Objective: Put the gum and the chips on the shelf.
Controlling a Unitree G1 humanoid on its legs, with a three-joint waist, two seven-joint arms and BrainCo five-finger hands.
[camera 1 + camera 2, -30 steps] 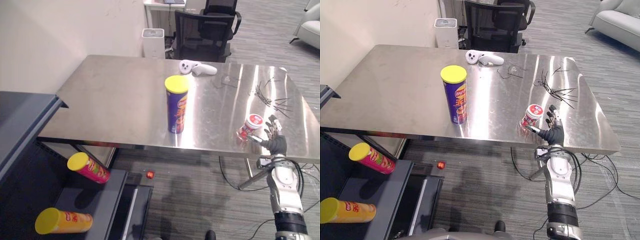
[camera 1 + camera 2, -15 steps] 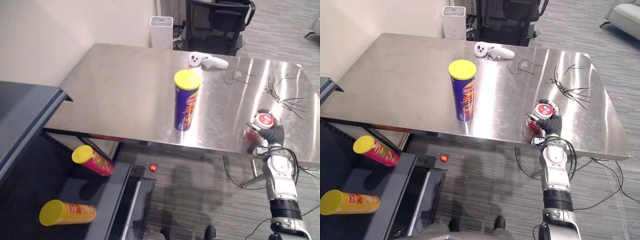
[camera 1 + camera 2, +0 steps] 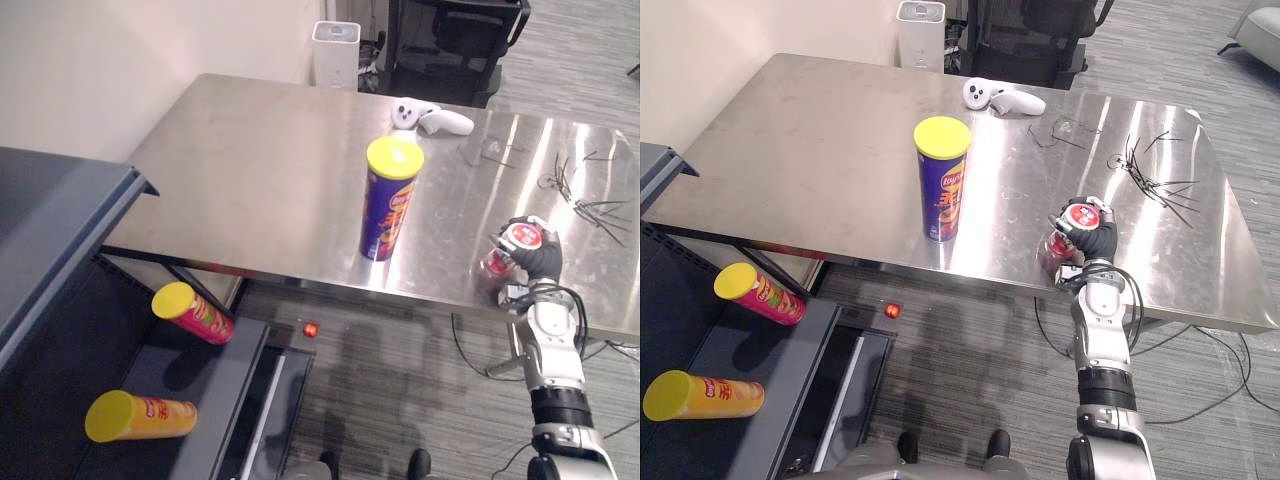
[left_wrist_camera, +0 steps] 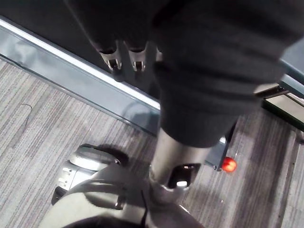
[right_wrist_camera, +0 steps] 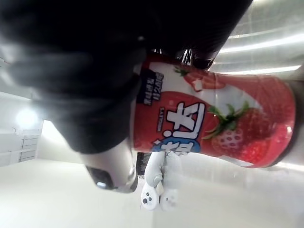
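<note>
Counting first: you have three chips cans and one gum bottle.

- Gum bottle (image 5: 209,128): red, strawberry print, red-and-white lid. Your right hand (image 3: 1098,240) is clenched around it, thumb and fingers wrapped round the body just under the lid. It is at the near right part of the steel table (image 3: 820,140), close to the front edge. You cannot tell whether its base touches the steel.
- Purple chips can (image 3: 942,195): one, upright, yellow lid on, mid-table. The gum sits at about 4 o'clock from it, well apart.
- Dark shelf (image 3: 210,380), at 8 o'clock from the purple can and below table level: two cans already stand upright there, yellow lids up. The pink can (image 3: 195,315) is the farther one and the orange can (image 3: 140,417) the nearer one; they are apart.
- Two white controllers (image 3: 1002,97) lie side by side at 1 o'clock from the purple can, near the far edge.
- One scatter of thin black ties (image 3: 1160,180) lies at 1 o'clock from the gum.
- Left hand (image 4: 199,71): it hangs low over grey carpet beside the shelf base; it is open and empty.
</note>
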